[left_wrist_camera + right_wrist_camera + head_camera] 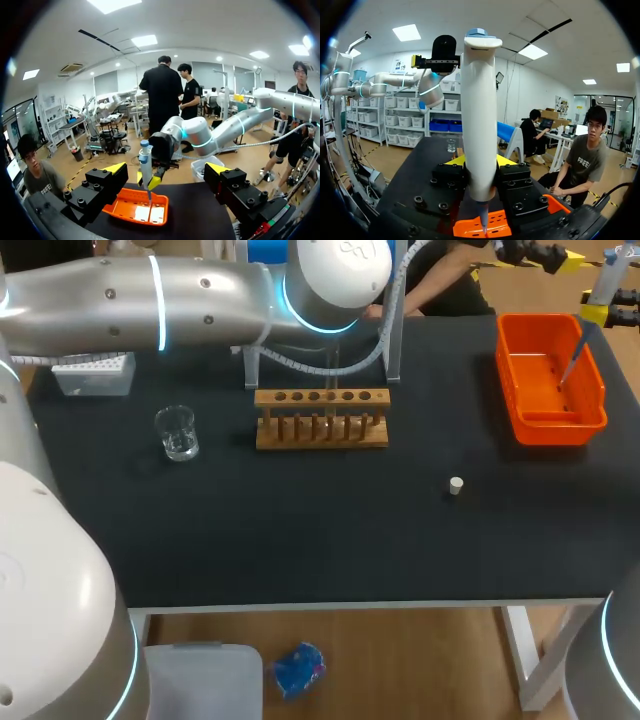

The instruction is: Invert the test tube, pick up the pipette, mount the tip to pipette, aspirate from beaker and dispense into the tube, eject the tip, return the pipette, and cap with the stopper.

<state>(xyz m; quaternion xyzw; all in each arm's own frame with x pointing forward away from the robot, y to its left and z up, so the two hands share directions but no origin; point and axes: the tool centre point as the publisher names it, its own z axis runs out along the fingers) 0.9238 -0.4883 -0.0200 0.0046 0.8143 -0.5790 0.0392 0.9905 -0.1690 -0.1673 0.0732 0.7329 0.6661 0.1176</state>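
Note:
My right gripper (480, 162) is shut on the white pipette (479, 115), which it holds upright at the table's far right. The pipette (604, 280) hangs over the orange bin (590, 405), and its thin tip (570, 365) points down into the bin. My left gripper (167, 172) is open and holds nothing. It is raised at the far side of the table and faces the right gripper (150, 182) and the pipette (145, 162). A wooden tube rack (320, 430) stands mid-table. The glass beaker (177, 432) is to its left, and the small white stopper (456, 485) lies to its right.
A white tip box (95, 373) sits at the back left. A metal stand (250, 370) rises just behind the rack. My left arm (150, 300) spans the far edge above them. The front half of the dark table (300, 550) holds only the stopper.

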